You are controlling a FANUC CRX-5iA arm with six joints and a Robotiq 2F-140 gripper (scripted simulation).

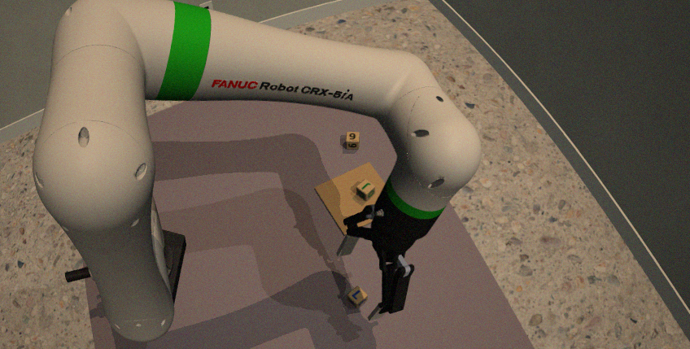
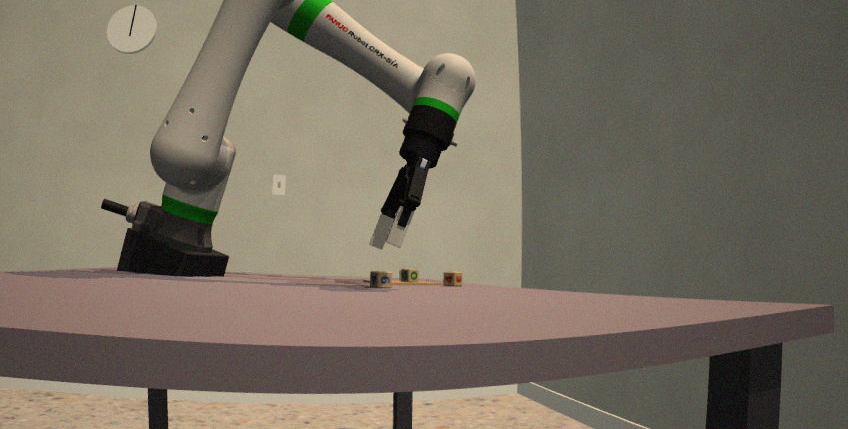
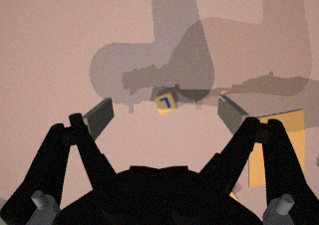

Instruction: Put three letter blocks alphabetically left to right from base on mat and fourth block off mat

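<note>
You see the mat point(image 1: 337, 194) carrying one block with a green letter point(image 1: 365, 189). Right of the mat's near corner, the gripper point(image 1: 360, 280) hangs above the table point(image 1: 232, 229), jaws spread wide, gripping nothing. The blue L block point(image 1: 357, 294) lies off the mat, below the fingertips point(image 1: 373, 312).

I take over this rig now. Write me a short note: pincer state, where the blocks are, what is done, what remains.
Pincer: open, holds nothing, hanging above the L block.
L block: on the table, off the mat.
Green-letter block: on the mat; letter looks like I, not certain.
9 block: off the mat, as needed.
Third letter block: hidden behind the arm in the top view; the exterior view shows a red-marked block.
Done: one block on the mat.
Left: bring the other two, order the row, release.
</note>
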